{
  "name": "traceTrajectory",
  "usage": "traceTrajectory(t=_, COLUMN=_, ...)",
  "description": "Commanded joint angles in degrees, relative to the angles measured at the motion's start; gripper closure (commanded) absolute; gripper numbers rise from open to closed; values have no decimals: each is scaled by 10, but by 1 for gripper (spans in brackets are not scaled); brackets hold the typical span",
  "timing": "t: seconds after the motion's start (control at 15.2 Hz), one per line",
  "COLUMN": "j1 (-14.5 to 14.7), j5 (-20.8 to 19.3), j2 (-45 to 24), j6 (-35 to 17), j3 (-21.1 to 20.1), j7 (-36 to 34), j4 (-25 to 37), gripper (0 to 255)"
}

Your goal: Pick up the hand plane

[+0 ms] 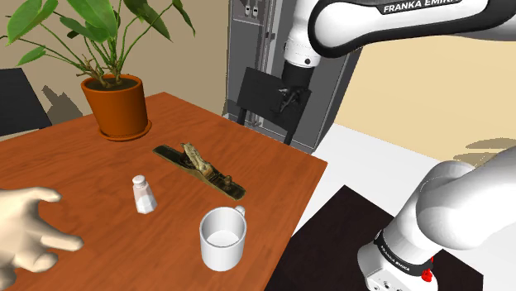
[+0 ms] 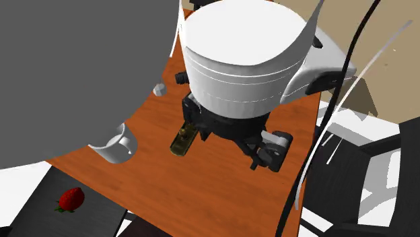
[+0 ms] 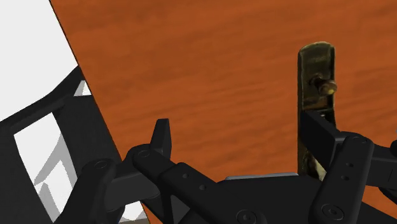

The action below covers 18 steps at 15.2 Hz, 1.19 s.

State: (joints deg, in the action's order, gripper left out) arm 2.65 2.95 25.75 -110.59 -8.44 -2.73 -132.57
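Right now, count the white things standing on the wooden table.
2. A small shaker stands left of the hand plane in the shoulder view; a mug stands nearer the camera, by the edge of the table. Others could be out of frame.

Brassy, dark hand plane lies flat on the wooden table.

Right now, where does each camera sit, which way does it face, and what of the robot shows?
Shoulder view: beside the stand, looking down over the wooden table at the hand plane; the white arm and gripper show.
Second exterior view: high, close behind the arm, looking steeply down at the table; a white arm link blocks the middle.
Wrist view: on the hand, facing the table; both black fingers stand apart, the hand plane beyond one.
Shared: the hand plane in all; the white mug in the first two.
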Motion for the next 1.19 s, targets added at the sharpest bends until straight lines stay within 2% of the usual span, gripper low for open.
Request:
traceTrajectory(t=0.0, j1=3, j5=-3, j2=-43, j6=-13, j3=-17, j7=-21, j4=27, gripper=0)
traceTrajectory(t=0.33, j1=12, j5=-25, j2=-147, j6=-40, j3=-57, j7=-78, j4=92, gripper=0)
traceTrajectory(t=0.66, j1=26, j5=-63, j2=-257, j6=-52, j3=-88, j7=-138, j4=175, gripper=0)
traceTrajectory(t=1.12, j1=68, j5=-129, j2=-422, j6=-36, j3=-104, j7=-214, j4=326, gripper=0)
